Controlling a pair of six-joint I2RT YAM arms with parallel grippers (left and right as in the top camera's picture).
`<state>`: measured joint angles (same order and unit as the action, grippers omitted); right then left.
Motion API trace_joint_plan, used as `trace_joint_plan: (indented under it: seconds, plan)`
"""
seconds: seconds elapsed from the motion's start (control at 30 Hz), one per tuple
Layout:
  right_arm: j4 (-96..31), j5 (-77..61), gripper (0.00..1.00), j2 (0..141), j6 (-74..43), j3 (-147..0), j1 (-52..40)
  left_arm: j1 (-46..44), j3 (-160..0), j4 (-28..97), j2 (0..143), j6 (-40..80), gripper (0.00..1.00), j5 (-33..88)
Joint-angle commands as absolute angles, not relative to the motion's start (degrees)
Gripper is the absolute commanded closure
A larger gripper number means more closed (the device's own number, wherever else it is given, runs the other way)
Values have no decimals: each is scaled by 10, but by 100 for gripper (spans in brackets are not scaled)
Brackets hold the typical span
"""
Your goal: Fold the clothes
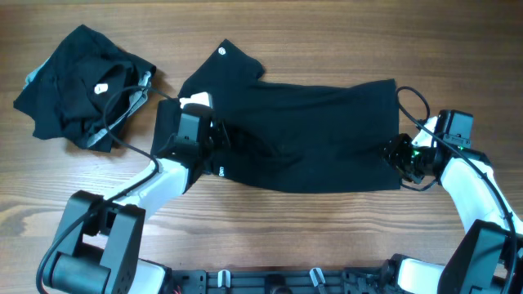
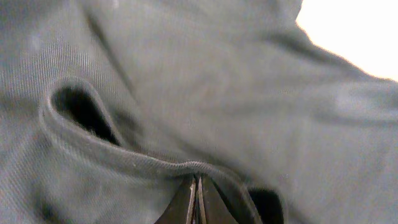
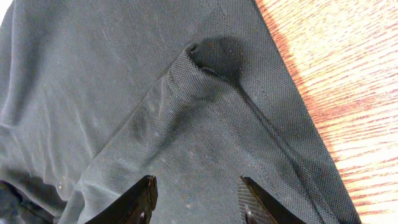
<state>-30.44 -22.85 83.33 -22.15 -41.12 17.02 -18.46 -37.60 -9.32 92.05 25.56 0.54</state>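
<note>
Overhead view: a crumpled pile [image 1: 78, 86] of black clothes is seen at the far left of the table [image 1: 270, 24]. Grey trim [image 1: 135, 94] and a small white tag [image 1: 101, 88] show on it.

Close beside the pile, a black shirt [image 1: 319, 131] is laid lengthwise across the centre, mostly flat. One sleeve [image 1: 225, 69] is turned up and left and carries a small white logo [image 1: 221, 52]. A white label [image 1: 196, 100] is seen at the shirt's left end.

The left gripper [image 1: 214, 140] is set on the shirt's left part, just above the label. In the left wrist view its fingers [image 2: 189, 205] are pressed tight together, and a hem [image 2: 143, 163] of the shirt is drawn across the tips. The hem is lifted into open loops on either side, so the shirt is taken as pinched there. Grey-black fabric fills most of the rest of that view.

The right gripper [image 1: 402, 155] is placed at the shirt's right edge, near the lower corner. In the right wrist view its fingers [image 3: 143, 199] are held apart above the cloth, and nothing is clamped between them. A raised fold [image 3: 180, 93] runs from a dark pocket near the edge down toward the left finger. Contact between the tips and the fabric cannot be told. Bare wood is seen right of the shirt's edge.
</note>
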Motion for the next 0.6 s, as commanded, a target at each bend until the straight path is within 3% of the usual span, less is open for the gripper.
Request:
trace_joint_plan:
  seconds: [0.0, 0.13, 0.3, 0.4, 0.47, 0.57]
  plan:
    - [-304, -222, 53, 827, -212, -420, 168, -178, -394, -114, 924, 259, 96, -13]
    - [-307, -222, 53, 827, -212, -420, 168, -178, -429, -82, 922, 259, 95, 4]
    - [-310, -222, 53, 827, -210, -420, 168, -145, -472, 228, 842, 247, 93, -38]
    - [-310, -222, 52, 827, -209, -420, 168, -65, -470, 384, 827, 286, 78, -51]
    - [-309, -220, 52, 827, -209, -420, 168, -21, -456, 397, 842, 288, 64, -25]
    - [-310, -177, 49, 827, -212, -420, 169, -6, -427, 358, 868, 288, 51, 25]
